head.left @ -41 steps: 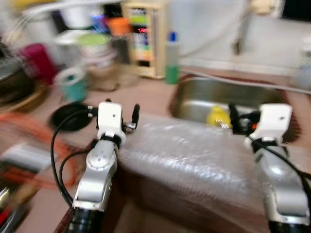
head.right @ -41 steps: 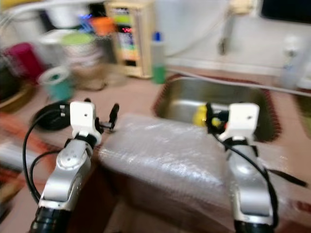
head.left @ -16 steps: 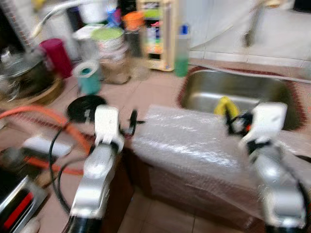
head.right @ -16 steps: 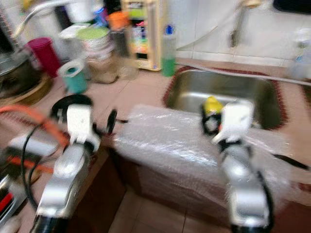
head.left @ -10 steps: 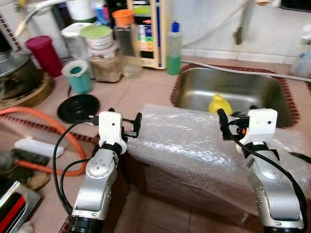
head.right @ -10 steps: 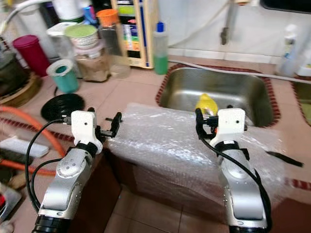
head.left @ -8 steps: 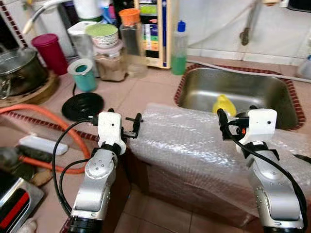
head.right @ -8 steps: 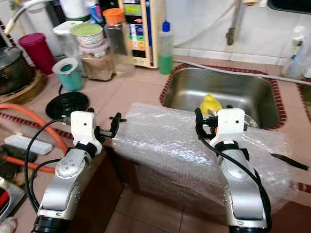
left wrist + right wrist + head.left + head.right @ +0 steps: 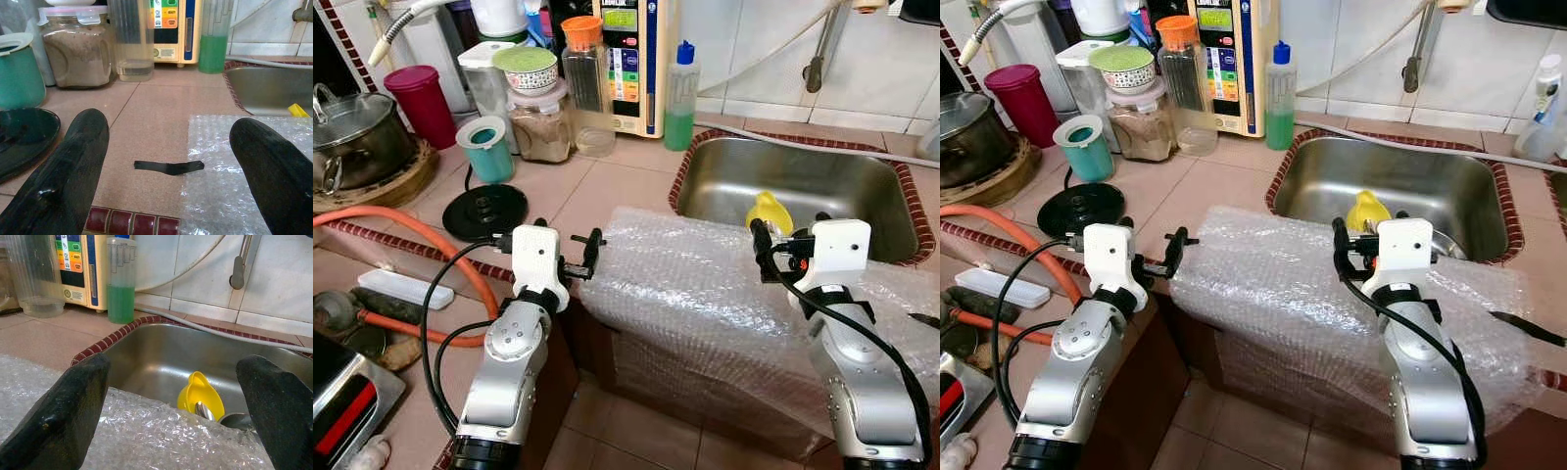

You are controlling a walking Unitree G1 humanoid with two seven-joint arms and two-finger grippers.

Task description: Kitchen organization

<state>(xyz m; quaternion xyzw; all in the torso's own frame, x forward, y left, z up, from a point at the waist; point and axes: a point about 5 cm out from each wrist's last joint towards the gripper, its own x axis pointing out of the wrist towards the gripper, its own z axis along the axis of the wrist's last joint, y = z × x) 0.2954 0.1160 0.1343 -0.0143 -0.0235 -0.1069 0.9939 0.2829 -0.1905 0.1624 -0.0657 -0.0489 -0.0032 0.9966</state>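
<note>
i see both arms raised over the counter edge, where a sheet of bubble wrap (image 9: 705,304) drapes from the tiled counter (image 9: 607,181) down over the front. my left gripper (image 9: 168,166) hovers at the wrap's left edge with its fingers (image 9: 63,181) spread wide and nothing between them; a black strip (image 9: 168,167) lies on the tiles under the gap, touching the wrap's corner. my right gripper (image 9: 176,416) hangs above the wrap near the sink (image 9: 1430,176), fingers (image 9: 63,416) also wide apart and empty.

in the sink sits a yellow cup (image 9: 200,396) with a spoon (image 9: 201,409) in it, close to the wrap's far edge. behind the sink's left corner stands a green soap bottle (image 9: 679,93), next to a water purifier (image 9: 636,59). further left along the counter are a clear jug (image 9: 587,93) with an orange lid, a jar (image 9: 538,122) of brown powder, a teal cup (image 9: 489,149), a black kettle base flat on the tiles, a maroon tumbler (image 9: 421,103) and a pot (image 9: 352,137) on a wooden stand. an orange hose (image 9: 421,250) curves across the near left counter.
</note>
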